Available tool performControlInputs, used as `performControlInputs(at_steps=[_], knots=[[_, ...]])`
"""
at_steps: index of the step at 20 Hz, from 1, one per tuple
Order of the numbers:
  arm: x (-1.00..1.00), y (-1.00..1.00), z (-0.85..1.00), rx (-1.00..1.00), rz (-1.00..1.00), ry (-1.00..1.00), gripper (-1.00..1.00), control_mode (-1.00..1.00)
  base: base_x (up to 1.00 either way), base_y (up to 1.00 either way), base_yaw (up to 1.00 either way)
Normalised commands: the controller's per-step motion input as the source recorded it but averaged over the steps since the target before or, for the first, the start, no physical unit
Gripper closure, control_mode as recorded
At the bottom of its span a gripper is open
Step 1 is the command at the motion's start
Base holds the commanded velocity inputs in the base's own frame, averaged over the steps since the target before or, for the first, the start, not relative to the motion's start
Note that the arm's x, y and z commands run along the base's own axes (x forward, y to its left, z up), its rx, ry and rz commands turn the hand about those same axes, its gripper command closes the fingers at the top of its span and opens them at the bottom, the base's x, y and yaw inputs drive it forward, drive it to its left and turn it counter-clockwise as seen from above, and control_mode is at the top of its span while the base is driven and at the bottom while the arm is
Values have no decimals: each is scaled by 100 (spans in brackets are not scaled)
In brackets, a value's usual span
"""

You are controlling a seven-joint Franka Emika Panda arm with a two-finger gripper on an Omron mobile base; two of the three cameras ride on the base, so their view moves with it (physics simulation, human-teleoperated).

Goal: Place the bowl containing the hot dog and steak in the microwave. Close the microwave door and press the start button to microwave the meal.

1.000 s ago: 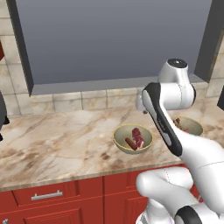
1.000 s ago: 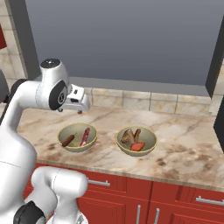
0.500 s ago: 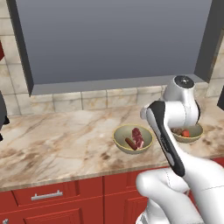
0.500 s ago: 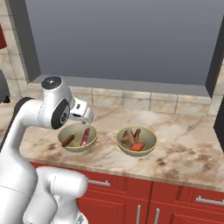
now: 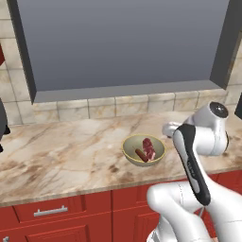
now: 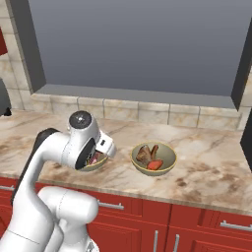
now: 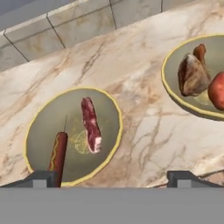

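The bowl (image 7: 72,135) is pale yellow-tan and sits on the marble counter. It holds the hot dog (image 7: 57,155) and the steak (image 7: 91,124) lying side by side. My gripper (image 7: 113,180) hovers above the bowl's near rim, open, with nothing between its dark fingertips (image 7: 43,179). In the left base view the bowl (image 5: 143,150) lies just left of the arm's wrist. In the right base view the arm covers most of the bowl (image 6: 94,160). The microwave and its door are out of view.
A second bowl (image 6: 153,157) with other food stands to the right of the first, also seen as the second bowl (image 7: 197,74). A large grey window (image 5: 123,42) in a dark frame sits above the tiled backsplash. Red drawers (image 5: 52,211) run under the counter edge.
The arm has folded down and its upper joint has dropped lower, bringing the hand down over the bowl with the hot dog and steak. Bowls and counter have not moved.
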Motion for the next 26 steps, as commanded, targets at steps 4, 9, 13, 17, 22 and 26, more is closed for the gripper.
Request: performControlInputs(at_steps=[4,9,13,17,22,26], knots=[[0,-30,-31,24,-10,-1,-100,-100,0,0,0],[0,-20,-21,22,-5,7,-100,-100,0,0,0],[0,-1,-8,12,0,14,-100,-100,0,0,0],[1,0,-6,3,1,8,-100,-100,0,0,0],[13,0,-2,0,0,11,-100,-100,0,0,0],[20,0,-12,0,0,6,-100,-100,0,0,0]])
